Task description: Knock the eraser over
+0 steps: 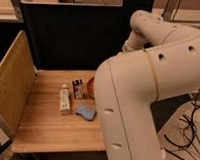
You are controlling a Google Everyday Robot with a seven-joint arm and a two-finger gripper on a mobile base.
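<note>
On the wooden table [46, 127] a small dark block with a light label [78, 88] stands upright near the middle; it looks like the eraser. A white oblong object [65, 101] lies flat just left of it. A blue pad [85, 112] lies in front of it. My gripper is not in view. Only my big white arm [137, 101] shows, filling the right half of the view and hiding the table's right part.
A reddish-brown round object [90, 86] sits right of the dark block, half hidden by my arm. A tan side panel [12, 80] borders the table on the left and a dark panel [70, 38] stands behind it. Black cables [188, 133] lie on the floor at the right.
</note>
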